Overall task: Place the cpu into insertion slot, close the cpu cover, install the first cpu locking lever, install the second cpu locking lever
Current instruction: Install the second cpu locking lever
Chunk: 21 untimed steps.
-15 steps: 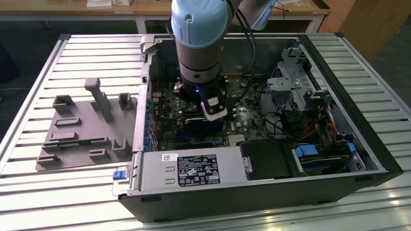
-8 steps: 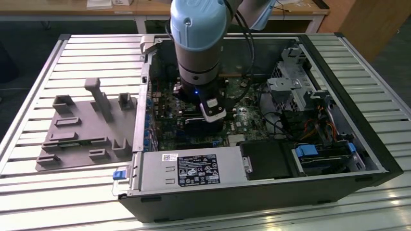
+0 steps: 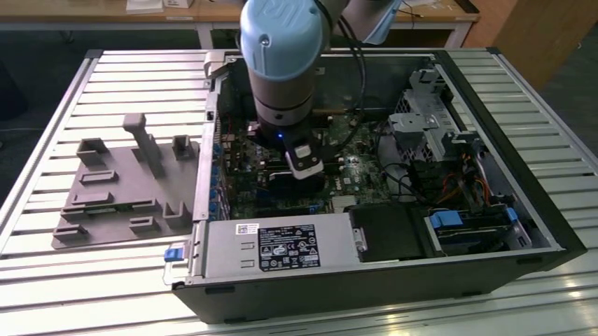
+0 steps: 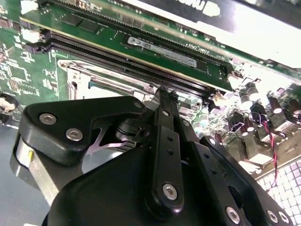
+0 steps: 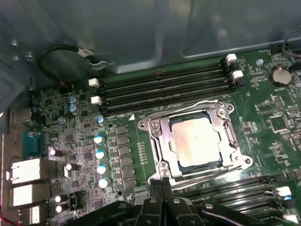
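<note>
So the small flat square cpu with its silvery-beige metal top [image 5: 196, 142] is already sitting in the square insertion slot with the shiny metal rim [image 5: 165, 173] on the green motherboard [image 5: 273, 141]. In the first wrist view the thin silver metal cpu cover frame [image 5: 160, 141] looks to be lying down around the chip, with the beige top showing through its window. A thin wire locking lever [image 5: 200, 104] runs along the slot's edge nearest the long black memory slots [image 5: 164, 87], and another wire lever [image 5: 207, 177] runs along the opposite edge.

The black tool [image 5: 162, 181] pokes in right at that opposite edge of the slot, fingertips pressed together and narrow, so clenched, with nothing visibly pinched between them.

The second wrist view gives the tool [image 4: 165, 94] from behind: black finger links closed into one point, tip just beside a shiny corner of the slot's metal frame [image 4: 77, 77]; the chip itself is hidden there.

The exterior view adds what the others can't: the open black computer case [image 3: 523, 231] lying on the slatted metal desk [image 3: 56, 280], the grey-and-blue arm [image 3: 280, 63] reaching down into it, and a grey plastic fixture tray [image 3: 122, 182] beside the case.
</note>
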Each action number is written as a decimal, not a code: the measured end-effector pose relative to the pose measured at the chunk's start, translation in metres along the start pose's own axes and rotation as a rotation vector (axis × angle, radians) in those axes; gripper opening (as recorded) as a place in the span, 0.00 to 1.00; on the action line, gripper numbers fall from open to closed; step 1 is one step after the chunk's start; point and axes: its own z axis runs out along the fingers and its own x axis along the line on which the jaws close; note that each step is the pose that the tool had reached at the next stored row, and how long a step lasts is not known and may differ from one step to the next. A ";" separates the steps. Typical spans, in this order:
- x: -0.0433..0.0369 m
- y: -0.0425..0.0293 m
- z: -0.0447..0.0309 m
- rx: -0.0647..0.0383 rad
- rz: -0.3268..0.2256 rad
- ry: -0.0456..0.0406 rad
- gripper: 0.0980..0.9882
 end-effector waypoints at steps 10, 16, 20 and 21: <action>0.0029 -0.0021 0.0042 -0.026 0.002 0.0058 0.00; 0.0035 -0.0034 0.0075 -0.035 0.002 0.0076 0.00; 0.0035 -0.0039 0.0092 -0.039 0.003 0.0084 0.00; 0.0035 -0.0040 0.0096 -0.041 0.003 0.0085 0.00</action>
